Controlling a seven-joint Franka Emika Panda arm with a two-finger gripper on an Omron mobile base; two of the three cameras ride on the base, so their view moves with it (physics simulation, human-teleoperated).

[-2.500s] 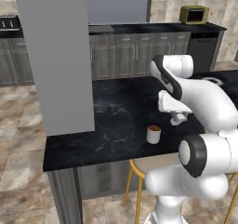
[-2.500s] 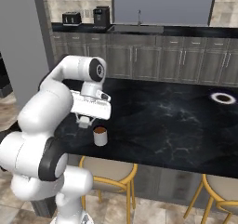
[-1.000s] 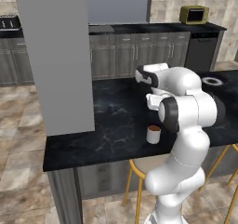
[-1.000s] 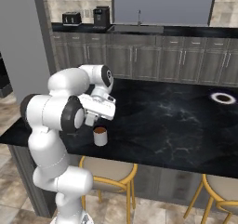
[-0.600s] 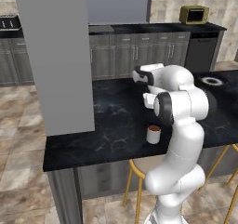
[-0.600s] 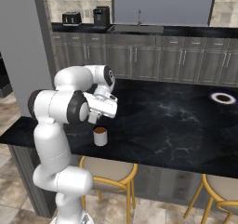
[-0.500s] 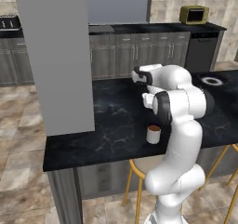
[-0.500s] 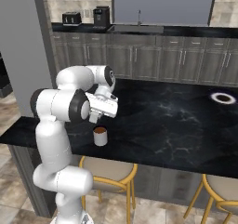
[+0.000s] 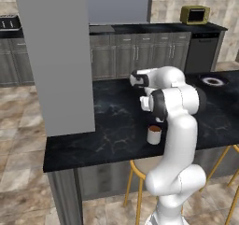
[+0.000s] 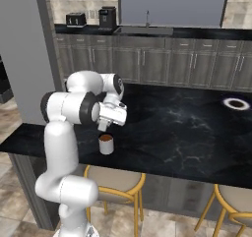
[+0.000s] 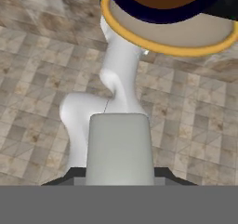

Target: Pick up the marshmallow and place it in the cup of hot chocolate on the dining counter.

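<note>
The arm is folded tightly, the hand held just above the cup of hot chocolate near the front edge of the dining counter. The marshmallow is pinched by the gripper. Brown liquid is seen in the cup.

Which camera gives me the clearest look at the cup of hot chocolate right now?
The right base view: the cup of hot chocolate stands unobstructed on the dining counter, brown liquid visible. The left base view shows it beside the arm's white link. The hand view looks down at floor and stool.
</note>
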